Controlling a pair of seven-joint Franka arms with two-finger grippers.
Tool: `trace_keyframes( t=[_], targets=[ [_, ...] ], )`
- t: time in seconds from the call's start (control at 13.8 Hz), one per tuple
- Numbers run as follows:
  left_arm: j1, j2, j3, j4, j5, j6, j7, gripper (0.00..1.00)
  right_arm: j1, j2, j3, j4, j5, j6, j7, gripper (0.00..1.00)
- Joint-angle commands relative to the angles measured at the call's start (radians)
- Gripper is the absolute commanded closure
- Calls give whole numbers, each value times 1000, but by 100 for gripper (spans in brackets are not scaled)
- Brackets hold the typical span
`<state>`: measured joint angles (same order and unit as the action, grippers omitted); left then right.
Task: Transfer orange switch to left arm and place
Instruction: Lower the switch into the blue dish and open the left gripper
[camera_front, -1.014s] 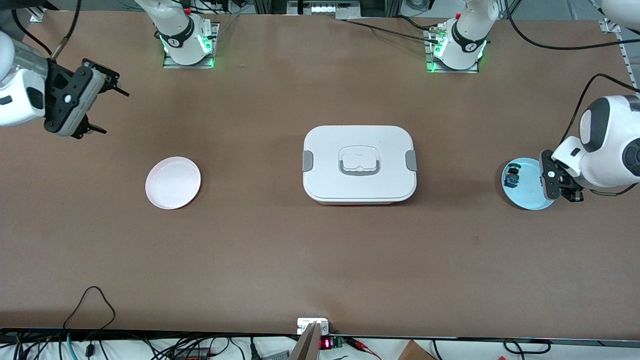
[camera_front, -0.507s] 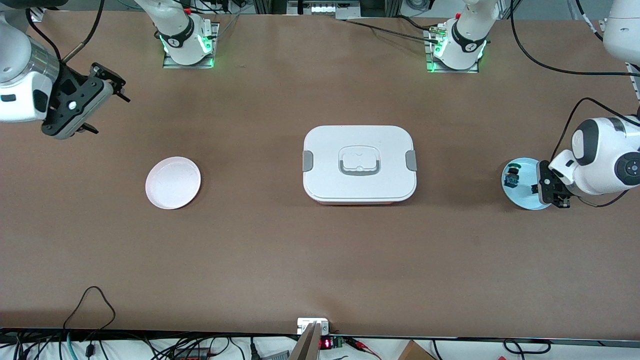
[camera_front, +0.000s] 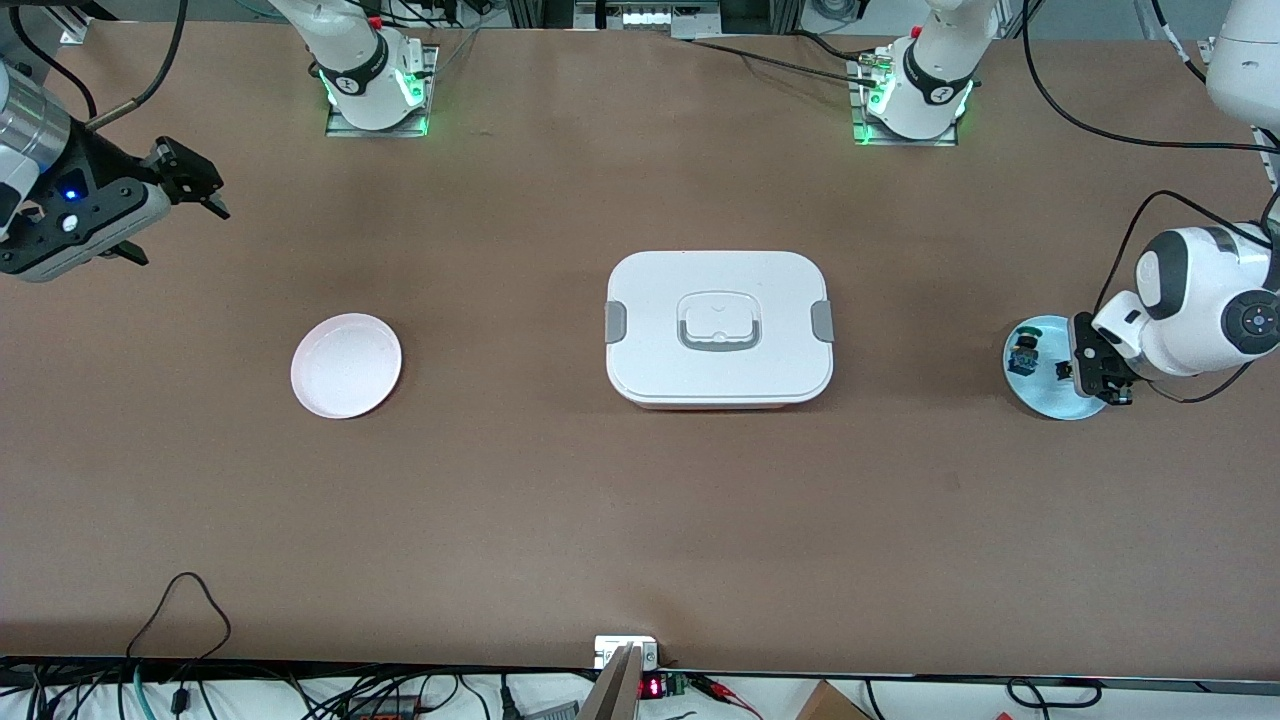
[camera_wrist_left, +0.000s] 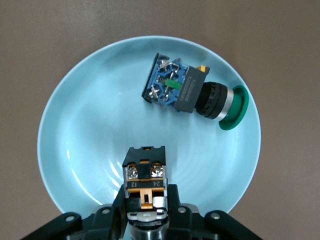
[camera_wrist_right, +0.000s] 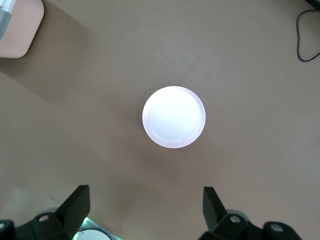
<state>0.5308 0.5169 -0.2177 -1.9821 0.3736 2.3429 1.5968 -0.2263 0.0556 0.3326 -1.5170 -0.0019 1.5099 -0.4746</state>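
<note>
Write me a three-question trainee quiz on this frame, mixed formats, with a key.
1. True or false: the left tool is shut on the orange switch over the blue plate.
2. Multiple choice: what else lies on the blue plate? A) a switch with a green button B) a spoon C) nothing
3. Fill in: the right tool is open, up in the air, and its wrist view looks down on the ____ plate.

Key: 1 true; 2 A; 3 pink. The white box sits mid-table between the two plates.
</note>
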Motion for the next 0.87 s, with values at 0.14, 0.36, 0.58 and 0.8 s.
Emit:
trace_keyframes(
  t=[0.14, 0.36, 0.58, 0.8],
  targets=[
    [14, -14, -18, -1, 18, -28, 113, 0, 8, -8, 9, 0, -23, 33, 100, 0],
    [14, -34, -37, 28, 1, -105, 118, 0, -10, -8, 8, -2, -6, 52, 102, 0],
    [5, -64, -43, 84, -50, -222, 115, 0, -8, -16, 6, -3, -6, 41, 105, 0],
    [0, -67, -45, 196, -93, -416, 25, 0, 46, -17, -38, -9, -10, 39, 123, 0]
  ],
)
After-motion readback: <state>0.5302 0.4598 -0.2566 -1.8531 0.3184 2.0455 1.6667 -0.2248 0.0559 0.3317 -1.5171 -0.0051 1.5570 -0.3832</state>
